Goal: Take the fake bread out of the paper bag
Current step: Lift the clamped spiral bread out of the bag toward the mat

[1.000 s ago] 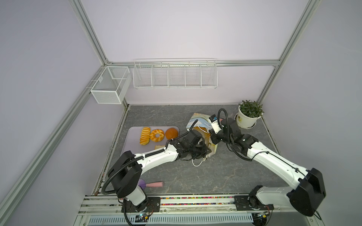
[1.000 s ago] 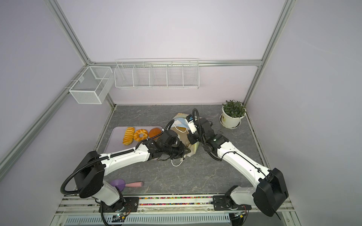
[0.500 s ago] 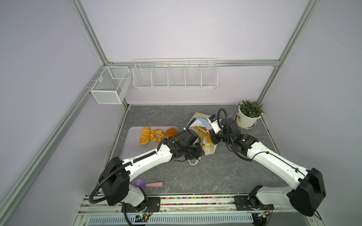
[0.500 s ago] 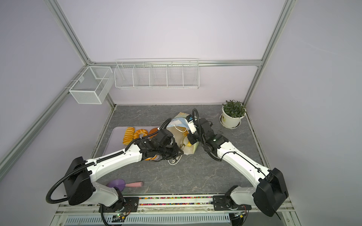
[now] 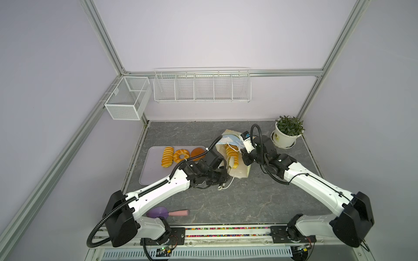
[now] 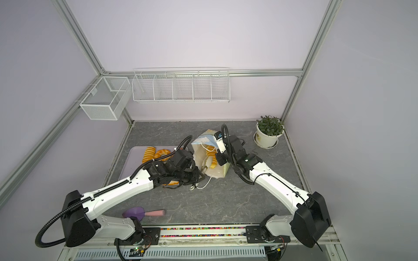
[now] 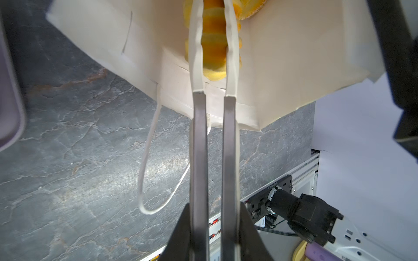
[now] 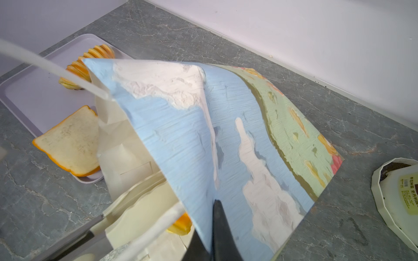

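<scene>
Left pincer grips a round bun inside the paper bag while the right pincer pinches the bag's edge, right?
Not a bun: the left wrist view shows the left pincer gripping a ridged loaf inside the paper bag; the rest stands.

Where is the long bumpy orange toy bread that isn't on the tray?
In both top views the long ridged orange toy loaf lies inside the sky-printed paper bag, mid-table, just right of the flat lilac tray.

Golden-orange ridged bread (image 7: 213,45), sky-blue, white-clouded, green-meadowed paper bag (image 8: 203,146), lilac tray (image 5: 151,167), grey veined tabletop (image 5: 248,198).
</scene>
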### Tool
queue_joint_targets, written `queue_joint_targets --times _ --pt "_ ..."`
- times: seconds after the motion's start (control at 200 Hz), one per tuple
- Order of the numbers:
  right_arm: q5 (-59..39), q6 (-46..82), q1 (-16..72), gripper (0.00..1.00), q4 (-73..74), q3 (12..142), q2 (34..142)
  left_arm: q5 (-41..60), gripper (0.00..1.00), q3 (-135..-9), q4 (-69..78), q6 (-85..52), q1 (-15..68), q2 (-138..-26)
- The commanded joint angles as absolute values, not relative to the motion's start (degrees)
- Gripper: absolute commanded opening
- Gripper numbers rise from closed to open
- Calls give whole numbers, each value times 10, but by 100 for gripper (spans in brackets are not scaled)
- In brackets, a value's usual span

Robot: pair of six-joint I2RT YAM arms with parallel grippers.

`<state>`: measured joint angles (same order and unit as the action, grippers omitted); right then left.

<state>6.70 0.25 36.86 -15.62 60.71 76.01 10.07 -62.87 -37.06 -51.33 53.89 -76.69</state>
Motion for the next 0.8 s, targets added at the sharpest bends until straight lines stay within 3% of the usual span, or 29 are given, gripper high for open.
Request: queue_joint_targets --times 0.0,0.795 --pt "78 25 372 7 -161 624 769 82 0 -637 -380 -470 536 -744" --pt "84 42 371 7 -170 653 796 142 0 -574 -407 -450 537 -616"
